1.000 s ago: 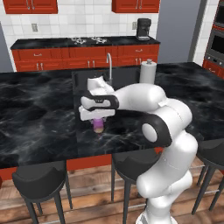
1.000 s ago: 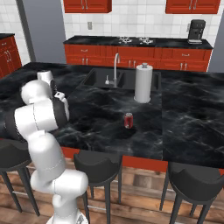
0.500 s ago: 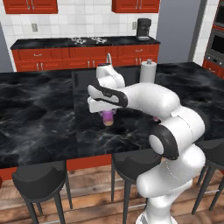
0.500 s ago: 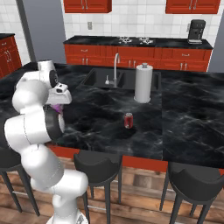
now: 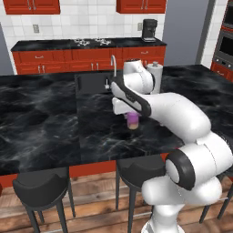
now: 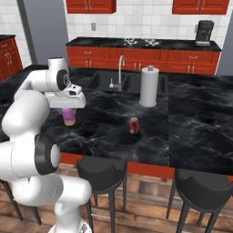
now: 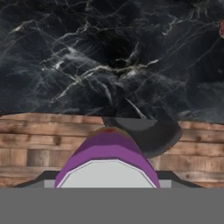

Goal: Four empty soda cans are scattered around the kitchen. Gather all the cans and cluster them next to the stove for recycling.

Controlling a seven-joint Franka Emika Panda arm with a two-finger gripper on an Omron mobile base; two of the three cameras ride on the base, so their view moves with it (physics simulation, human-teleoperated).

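Observation:
My gripper point(image 5: 131, 114) hangs over the black island counter point(image 5: 45, 118), shut on a pink-purple soda can point(image 5: 132, 121) with a yellowish band. The can is held upright well above the counter, also seen from the other side as the can point(image 6: 68, 117) under the gripper point(image 6: 68, 110). In the hand view the can point(image 7: 107, 151) fills the bottom, silver top toward the camera. A red soda can point(image 6: 133, 125) stands on the island to the right of the held one. The stove point(image 5: 91, 42) lies on the back counter, and the stove point(image 6: 141, 42) is far from the gripper.
A sink point(image 6: 109, 82) with a curved faucet point(image 5: 113, 66) is set into the island behind the gripper. A tall paper-towel roll point(image 6: 148, 86) stands beside it. A coffee machine point(image 5: 149, 29) sits on the back counter. Black stools point(image 6: 102, 170) line the island's near edge.
The arm has swung to the right over the island, carrying the pink-purple can with it. The grip has stayed the same and the base has not moved.

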